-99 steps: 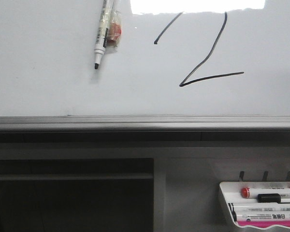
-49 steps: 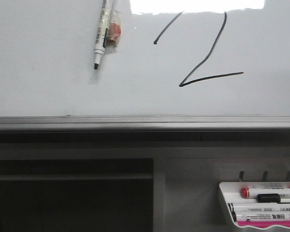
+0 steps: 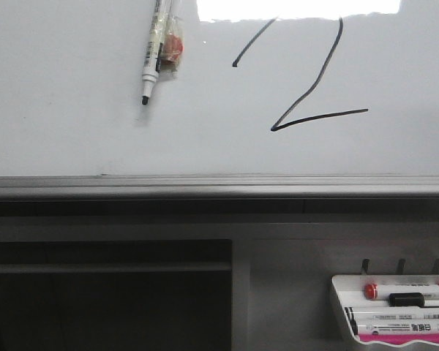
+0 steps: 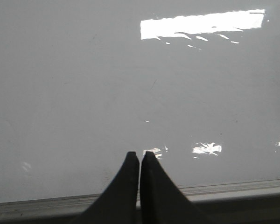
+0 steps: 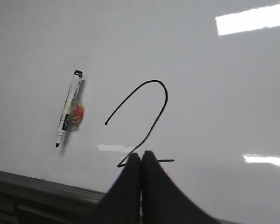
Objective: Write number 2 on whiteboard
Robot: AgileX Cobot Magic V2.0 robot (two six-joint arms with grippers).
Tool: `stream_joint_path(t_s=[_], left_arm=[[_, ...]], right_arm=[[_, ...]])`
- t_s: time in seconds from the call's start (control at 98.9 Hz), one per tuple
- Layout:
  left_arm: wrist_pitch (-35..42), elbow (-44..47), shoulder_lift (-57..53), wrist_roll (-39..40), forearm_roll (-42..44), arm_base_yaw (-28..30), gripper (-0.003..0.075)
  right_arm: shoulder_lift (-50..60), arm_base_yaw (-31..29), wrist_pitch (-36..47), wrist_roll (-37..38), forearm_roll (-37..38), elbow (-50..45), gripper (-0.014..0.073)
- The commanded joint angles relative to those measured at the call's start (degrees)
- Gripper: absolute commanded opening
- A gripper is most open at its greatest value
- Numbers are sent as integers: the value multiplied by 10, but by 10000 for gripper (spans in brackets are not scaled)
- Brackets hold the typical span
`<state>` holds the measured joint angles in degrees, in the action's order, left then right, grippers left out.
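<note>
The thin black hand-drawn number 2 (image 3: pixel 307 80) sits at two o'clock on the glossy pale whiteboard (image 3: pixel 73 139). The left gripper (image 4: pixel 140 155) and right gripper (image 5: pixel 141 156) are clenched, holding nothing. If the right fingertips drift forward, I judge they could smear the base stroke; the white-barrelled uncapped marker (image 3: pixel 152 55) lies at eleven o'clock.

Marker (image 3: pixel 155 53) stuck on whiteboard (image 3: pixel 66 124) left of number 2 (image 3: pixel 314 88), bare board around both

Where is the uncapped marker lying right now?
In the front view the marker lies on the whiteboard, upper left, tip toward the lower edge, left of the number 2 and apart from it.
</note>
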<state>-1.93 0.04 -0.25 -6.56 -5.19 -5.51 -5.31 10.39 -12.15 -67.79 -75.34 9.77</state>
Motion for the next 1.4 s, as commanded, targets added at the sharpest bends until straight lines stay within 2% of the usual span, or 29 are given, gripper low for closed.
stream_joint_path(t_s=[0.0, 0.02, 0.061, 0.142, 0.182, 0.233, 0.334, 0.445, 0.516, 0.678, 0.769, 0.809, 0.86, 1.386], left_arm=[[44, 7, -15, 6, -3, -1, -20], [44, 7, -15, 6, -3, -1, -20], [44, 7, -15, 6, -3, -1, -20], [44, 7, -15, 6, -3, -1, -20], [44, 7, -15, 6, -3, -1, -20], [44, 7, -15, 6, -3, -1, -20], [44, 7, -15, 6, -3, -1, -20], [44, 7, -15, 6, -3, -1, -20], [44, 7, -15, 6, -3, -1, -20], [44, 7, -15, 6, -3, -1, -20], [44, 7, -15, 6, -3, -1, -20], [44, 7, -15, 6, -3, -1, -20], [44, 7, -15, 6, -3, -1, -20], [44, 7, -15, 6, -3, -1, -20]], right_arm=[[-6, -2, 20, -5, -10, 15, -74], [-6, -2, 54, -5, -10, 15, -74], [-6, -2, 65, -5, -1, 15, -74], [-6, -4, 91, 27, 89, 15, -74], [-6, -14, 101, 88, 154, 15, -74], [-6, -30, 105, 181, 277, 15, -74], [-6, -74, 89, 356, 472, 15, -74], [-4, -122, 59, 474, 635, 11, -74], [5, -132, 71, 517, 694, -7, -74], [61, -132, 121, 522, 711, -81, -74], [67, -132, 157, 554, 737, -122, -74], [69, -132, 121, 574, 746, -119, -74], [69, -132, 114, 574, 746, -121, -74], [69, -132, 121, 575, 746, -119, -74]])
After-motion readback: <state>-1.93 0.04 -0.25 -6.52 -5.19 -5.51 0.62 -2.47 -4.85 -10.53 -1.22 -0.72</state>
